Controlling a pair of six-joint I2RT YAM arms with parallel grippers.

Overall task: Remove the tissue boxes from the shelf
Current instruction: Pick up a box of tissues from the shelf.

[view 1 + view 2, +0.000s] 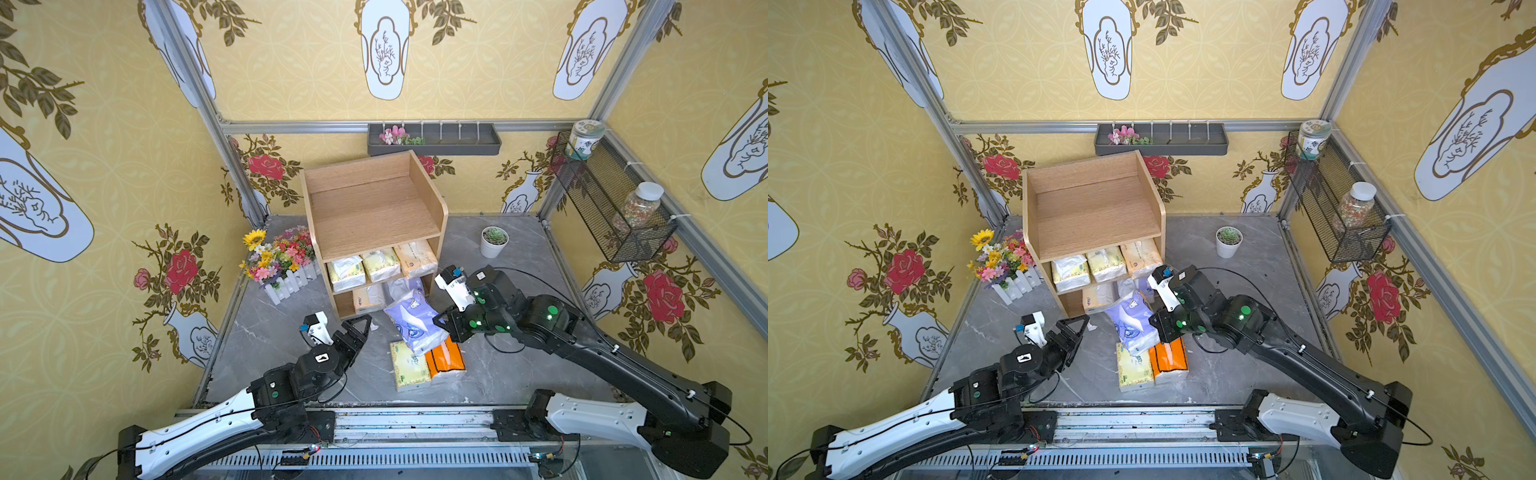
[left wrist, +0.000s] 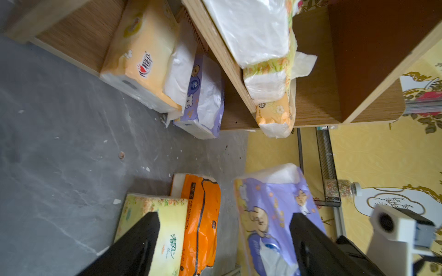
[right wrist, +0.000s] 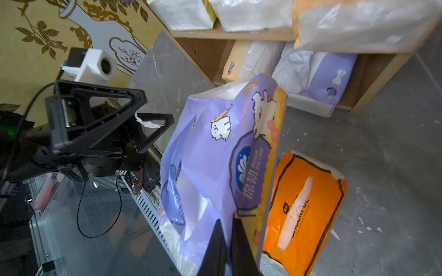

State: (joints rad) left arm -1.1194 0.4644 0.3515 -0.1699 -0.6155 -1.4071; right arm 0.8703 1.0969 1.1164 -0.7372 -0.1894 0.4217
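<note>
Right end effector [image 3: 226, 223]: pinching lavender tissue pack [image 3: 215, 148] | left end effector [image 2: 224, 215]: jaws wide, empty

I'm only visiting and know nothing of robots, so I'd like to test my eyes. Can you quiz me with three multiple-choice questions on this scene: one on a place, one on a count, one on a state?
1. Where does the orange pack lie? A in the wall tray; B in the wire basket; C on the table, beside a yellow pack.
2. How many packs sit on the middle tier of the shelf? A one; B three; C five.
3. What is the right gripper doing? A pinching a lavender pack; B hanging open and empty; C gripping a flower pot.
Answers: 1 C, the two lie side by side on the grey top. 2 B, three stand in a row there. 3 A, its fingers are shut on the wrap.
</note>
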